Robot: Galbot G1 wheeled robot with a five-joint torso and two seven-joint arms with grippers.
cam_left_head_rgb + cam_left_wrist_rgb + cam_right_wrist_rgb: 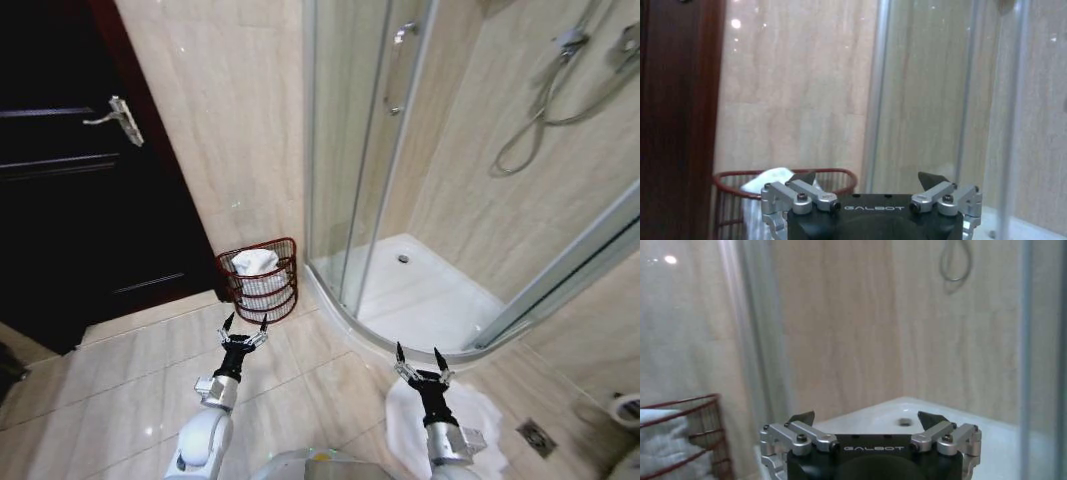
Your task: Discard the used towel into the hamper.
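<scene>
White crumpled towel (pixel 255 263) sitting inside round red-brown wire hamper (pixel 262 296) by glass shower wall, task looking done. My left claw (pixel 245 327) hovering just before hamper, jaws spread, empty. My right claw (pixel 417 359) hanging open over floor. Judging towel soft, light; pinching top fold best.

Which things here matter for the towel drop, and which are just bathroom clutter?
Job things:
- hamper, against the wall beside the shower
- white towel, already in the hamper
- left gripper, open, empty, just short of the hamper
- right gripper, open, empty

Not part of the job:
- white bath mat
- shower enclosure
- shower hose
- dark door
- floor drain
</scene>
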